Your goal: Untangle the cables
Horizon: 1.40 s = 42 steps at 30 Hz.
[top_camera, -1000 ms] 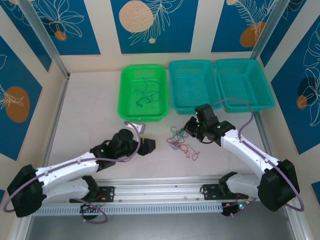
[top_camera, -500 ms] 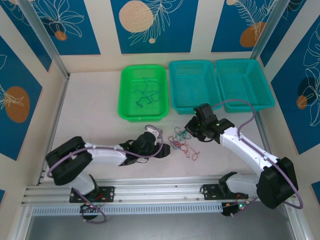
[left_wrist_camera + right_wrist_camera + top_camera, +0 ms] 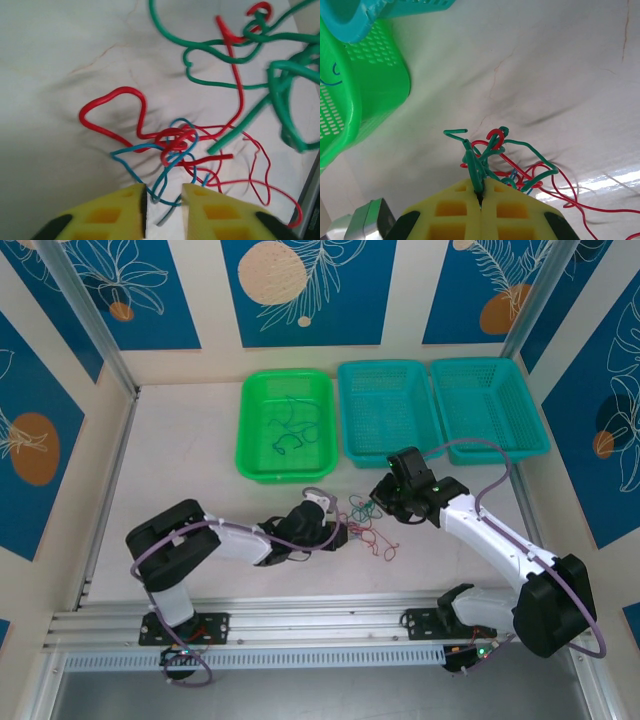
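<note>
The cables [image 3: 362, 523] are lying tangled mid-table [image 3: 180, 460], just near the green basket [image 3: 285, 476]. Our right gripper [image 3: 481, 192] is pinching a green cable [image 3: 472, 167]. Our left gripper [image 3: 163, 210] is standing slightly apart around a blue cable [image 3: 165, 190]. We are aiming to squeeze only that one, then pull left slowly.

Robot lab cell: aluminium rail [image 3: 300, 625], patterned blue panels [image 3: 340, 310], sorting baskets [image 3: 385, 410]
</note>
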### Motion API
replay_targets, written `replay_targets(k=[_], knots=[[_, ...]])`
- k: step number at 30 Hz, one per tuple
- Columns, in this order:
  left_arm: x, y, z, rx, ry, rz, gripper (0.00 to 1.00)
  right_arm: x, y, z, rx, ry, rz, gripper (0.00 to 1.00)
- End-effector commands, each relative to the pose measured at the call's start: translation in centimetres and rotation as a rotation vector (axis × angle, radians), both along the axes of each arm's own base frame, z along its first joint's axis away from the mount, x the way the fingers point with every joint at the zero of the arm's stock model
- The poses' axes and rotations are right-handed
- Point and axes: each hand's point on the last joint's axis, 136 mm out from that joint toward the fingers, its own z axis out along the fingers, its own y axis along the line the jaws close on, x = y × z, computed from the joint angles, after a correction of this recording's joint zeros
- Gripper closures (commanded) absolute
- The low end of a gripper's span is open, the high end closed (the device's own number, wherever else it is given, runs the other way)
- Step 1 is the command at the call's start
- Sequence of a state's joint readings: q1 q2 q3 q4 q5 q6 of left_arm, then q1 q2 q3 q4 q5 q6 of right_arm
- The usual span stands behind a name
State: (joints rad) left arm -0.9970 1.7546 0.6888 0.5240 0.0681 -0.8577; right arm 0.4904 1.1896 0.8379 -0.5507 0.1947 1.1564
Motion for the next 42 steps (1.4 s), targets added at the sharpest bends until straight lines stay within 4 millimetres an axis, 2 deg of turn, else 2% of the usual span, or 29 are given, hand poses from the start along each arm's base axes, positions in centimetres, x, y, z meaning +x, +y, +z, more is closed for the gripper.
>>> replay_targets(k=[1, 2, 7, 11, 21, 25, 30, 33, 37, 42], knots=[[0.8, -0.2, 0.7, -0.024, -0.015, 0.026, 0.97, 0.2, -0.4, 0.6, -0.005, -0.001, -0.024, 1.00], [0.8, 0.0, 0.7, -0.022, -0.017, 0.031, 1.00, 0.1, -0.6, 0.4, -0.009, 0.004, -0.031, 1.00], [0.8, 1.7, 0.6, 0.005, -0.021, 0.056, 1.00, -0.2, -1.9, -0.5, -0.021, 0.036, -0.068, 1.00], [0.8, 3.9, 0.7, 0.035, -0.030, 0.084, 1.00, -0.5, -4.0, -1.0, -0.029, 0.052, -0.128, 1.00], [1.3, 11.0, 1.3, 0.095, -0.053, 0.191, 1.00, -1.9, -12.7, -2.7, 0.023, 0.094, -0.417, 1.00], [1.4, 13.9, 1.5, 0.110, -0.055, 0.237, 1.00, -2.4, -14.9, -2.8, 0.069, 0.095, -0.494, 1.00], [1.2, 17.0, 2.0, 0.126, -0.065, 0.278, 1.00, -2.8, -15.9, -2.6, 0.093, 0.088, -0.528, 1.00], [1.1, 17.9, 3.2, 0.120, -0.096, 0.286, 1.00, -2.8, -15.9, -2.2, 0.094, 0.072, -0.523, 1.00], [1.2, 19.9, 4.5, 0.147, -0.147, 0.317, 1.00, -3.1, -16.9, -1.7, 0.057, 0.066, -0.549, 1.00], [1.1, 23.6, 4.3, 0.178, -0.137, 0.394, 1.00, -3.9, -18.8, -1.3, 0.055, 0.074, -0.634, 1.00]])
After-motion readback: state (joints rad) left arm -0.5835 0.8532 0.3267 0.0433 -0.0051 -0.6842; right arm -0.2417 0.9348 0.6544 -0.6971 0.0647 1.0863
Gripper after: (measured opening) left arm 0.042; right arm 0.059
